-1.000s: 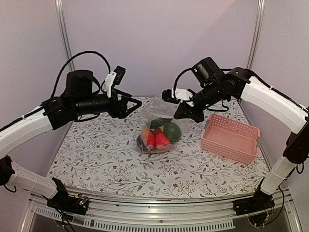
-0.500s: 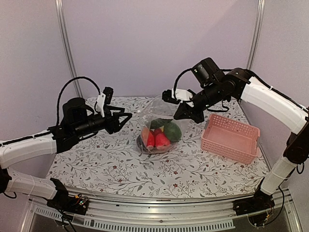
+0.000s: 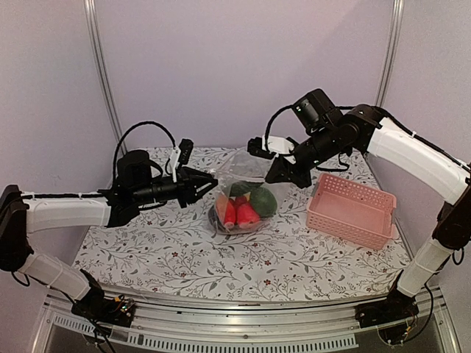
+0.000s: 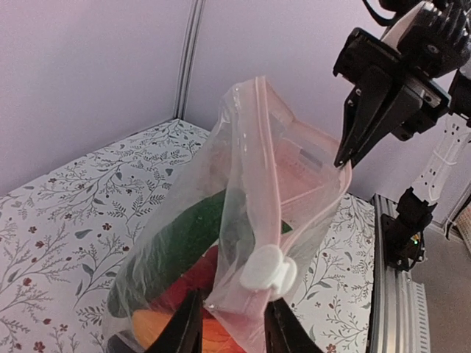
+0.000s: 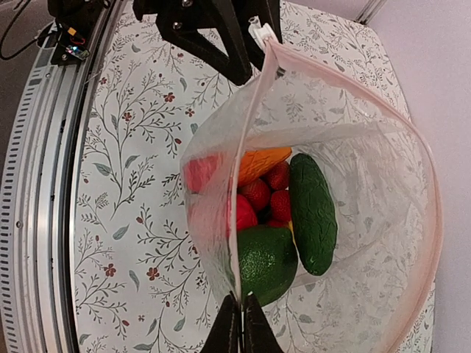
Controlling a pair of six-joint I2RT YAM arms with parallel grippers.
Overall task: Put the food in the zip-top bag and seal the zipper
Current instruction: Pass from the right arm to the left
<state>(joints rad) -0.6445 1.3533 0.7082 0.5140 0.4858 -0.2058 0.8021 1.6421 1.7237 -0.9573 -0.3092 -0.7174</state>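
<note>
The left gripper [image 4: 234, 312] has its 2 fingers parted narrowly, 1 on each side of the white slider [image 4: 268, 268] at the near end of the zipper [image 4: 257, 162]; they straddle it but do not yet pinch it. The right gripper [image 5: 241, 312] is clamped tight on the far end of the same pink strip and holds that corner up.

Between them the zip-top bag [image 3: 243, 173] stands on the floral table [image 3: 147, 250] with its mouth gaping. The food lies at its bottom: the long green cucumber [image 5: 313, 213], a rounder green piece [image 5: 265, 261], red pieces [image 5: 257, 195] and an orange piece [image 5: 261, 158].

What is new is the left arm. 1 second ago it is raised high with its fingers short of the bag; half a second ago it is lower and drawn back; now it is stretched low and forward, at the slider. The right arm and the bag are unchanged.

So loading looks finished and sealing is the step in hand. The pink basket [image 3: 352, 209] stands apart on the right.
</note>
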